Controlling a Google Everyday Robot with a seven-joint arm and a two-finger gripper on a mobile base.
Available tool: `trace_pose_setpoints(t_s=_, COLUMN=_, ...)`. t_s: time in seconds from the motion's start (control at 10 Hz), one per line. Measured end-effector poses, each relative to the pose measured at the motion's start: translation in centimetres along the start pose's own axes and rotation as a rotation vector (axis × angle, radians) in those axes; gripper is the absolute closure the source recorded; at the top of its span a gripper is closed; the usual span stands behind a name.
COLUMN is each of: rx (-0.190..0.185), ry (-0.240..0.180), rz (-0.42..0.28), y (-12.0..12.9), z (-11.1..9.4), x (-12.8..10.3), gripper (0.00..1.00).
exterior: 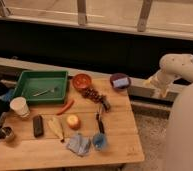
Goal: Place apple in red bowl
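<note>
The apple (73, 121), small, round and yellow-orange, sits on the wooden table (120, 120) near its middle front. The red bowl (82, 80) stands upright at the table's back, right of the green tray, well behind the apple. My gripper shows in the camera view. My white arm (176, 67) is seen with it, folded at the right beyond the table's edge, far from both the apple and the bowl.
A green tray (40, 86) holding a utensil stands back left. A dark purple bowl (120, 81) is back right. Grapes (92, 94), a chili (66, 107), a banana (56, 127), a white cup (19, 106), a blue cup (100, 141) and a cloth (80, 144) lie around the apple.
</note>
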Motion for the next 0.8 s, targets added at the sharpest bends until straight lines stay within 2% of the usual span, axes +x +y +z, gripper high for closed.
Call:
trace_pose_setpoints(t_s=0.2, rx=-0.042, ry=-0.007, rz=-0.055, y=3.6, z=0.0, x=1.4, gripper=0.25)
trace_pose_setpoints(t_s=0.3, rx=-0.073, ry=-0.009, rz=-0.103, y=6.5, z=-0.2, x=2.8, gripper=0.25)
trace_pose_setpoints(t_s=0.5, rx=-0.123, ry=-0.009, rz=-0.184, y=10.2, z=-1.0, x=5.3, gripper=0.25)
trace_pose_setpoints(t_s=0.8, rx=-0.196, ry=0.003, rz=-0.333, y=13.7, z=-2.8, x=10.7, gripper=0.25)
